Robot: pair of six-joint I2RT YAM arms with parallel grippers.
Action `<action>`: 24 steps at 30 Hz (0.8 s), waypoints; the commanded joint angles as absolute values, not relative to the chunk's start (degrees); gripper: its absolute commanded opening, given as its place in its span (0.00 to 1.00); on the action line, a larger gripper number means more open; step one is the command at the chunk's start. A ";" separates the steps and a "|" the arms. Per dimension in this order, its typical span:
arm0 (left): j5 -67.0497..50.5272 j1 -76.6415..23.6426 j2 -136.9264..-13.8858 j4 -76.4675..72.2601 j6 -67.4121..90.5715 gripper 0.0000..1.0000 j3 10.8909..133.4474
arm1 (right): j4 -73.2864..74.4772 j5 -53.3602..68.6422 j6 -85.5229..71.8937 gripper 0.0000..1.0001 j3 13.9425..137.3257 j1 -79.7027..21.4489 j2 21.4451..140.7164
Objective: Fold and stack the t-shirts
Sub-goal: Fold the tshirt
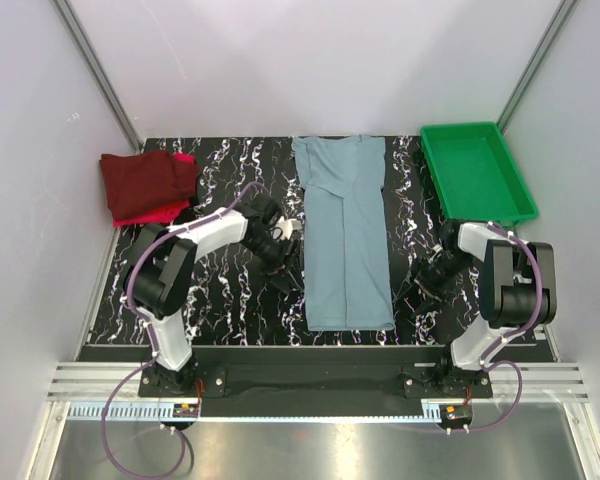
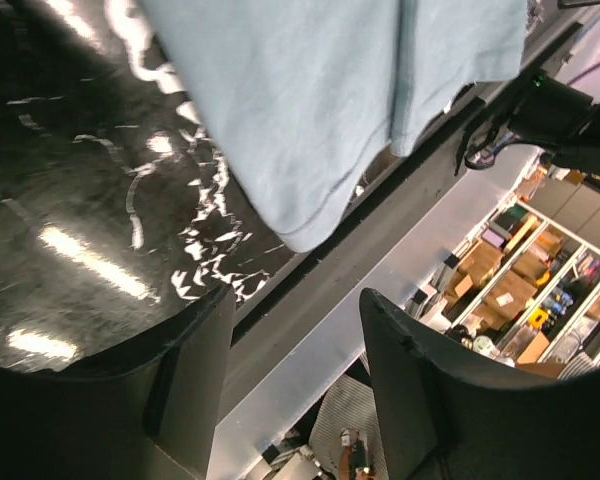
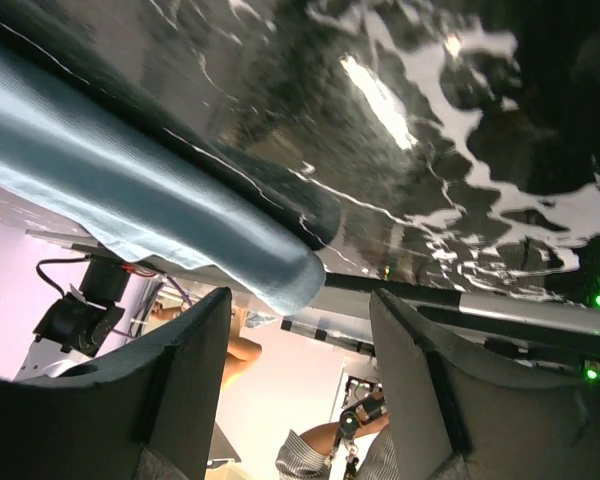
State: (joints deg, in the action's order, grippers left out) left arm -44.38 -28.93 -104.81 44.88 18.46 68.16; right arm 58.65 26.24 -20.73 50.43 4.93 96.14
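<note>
A large grey-blue t-shirt (image 1: 346,235) lies folded into a long narrow strip down the middle of the black marbled table (image 1: 230,290). At the back left, a dark maroon t-shirt (image 1: 143,180) rests folded on a bright red one (image 1: 165,211). My left gripper (image 1: 285,268) hangs low just left of the strip's near half, open and empty (image 2: 295,300), with the shirt's hem (image 2: 310,110) ahead of it. My right gripper (image 1: 427,277) sits right of the strip, also open and empty (image 3: 300,300), the shirt's rolled edge (image 3: 150,195) just beyond its left finger.
A green plastic tray (image 1: 477,172) stands at the back right corner, close behind the right arm. White walls enclose the table on three sides. The table's near edge (image 2: 380,180) runs right beside the shirt's hem.
</note>
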 commanded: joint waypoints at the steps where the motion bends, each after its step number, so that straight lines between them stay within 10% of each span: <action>1: -41.66 -28.12 -105.99 42.10 19.42 0.58 67.85 | 56.78 28.03 -21.45 0.65 51.76 4.83 97.20; 24: -45.52 -32.87 -112.68 35.60 26.28 0.56 65.58 | 55.90 31.38 -24.87 0.60 46.94 -3.87 99.06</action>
